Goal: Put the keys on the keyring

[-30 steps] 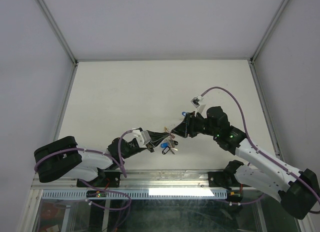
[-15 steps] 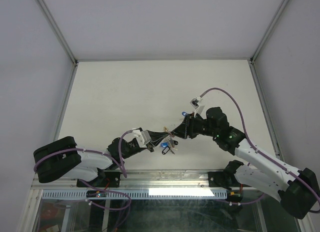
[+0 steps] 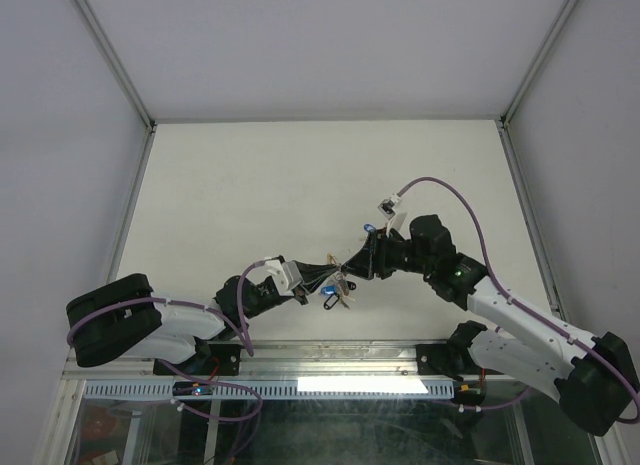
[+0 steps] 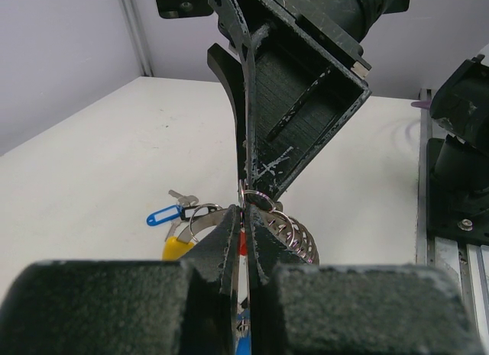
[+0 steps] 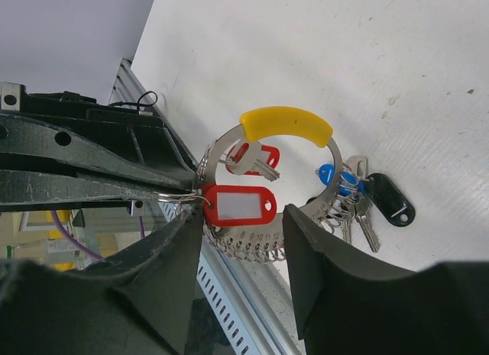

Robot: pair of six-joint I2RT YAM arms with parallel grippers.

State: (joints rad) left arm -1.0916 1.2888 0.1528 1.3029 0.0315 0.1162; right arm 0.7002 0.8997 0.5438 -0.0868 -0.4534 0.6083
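The keyring (image 5: 333,152), a thin silvery hoop with a yellow section (image 5: 286,122), hangs well above the table near its front edge. My left gripper (image 4: 244,217) is shut on the hoop's left side; its fingers (image 5: 92,172) show in the right wrist view. My right gripper (image 5: 243,217) is open, and a red-tagged key (image 5: 238,204) on its small loop lies between its fingers at the hoop. A second red-tagged key (image 5: 252,158), a blue-tagged one (image 5: 336,175) and a black-tagged one (image 5: 390,201) hang on the hoop. In the top view both grippers (image 3: 318,277) (image 3: 352,265) meet at the keyring (image 3: 335,288).
The slotted metal rail (image 5: 229,309) along the table's front edge lies in front of the grippers. The white table (image 3: 300,175) stretches away behind them, bounded by the enclosure's frame posts (image 3: 135,200) left and right.
My right gripper has shifted slightly left, closer to the left gripper and the keyring. The left arm has held still with the hoop.
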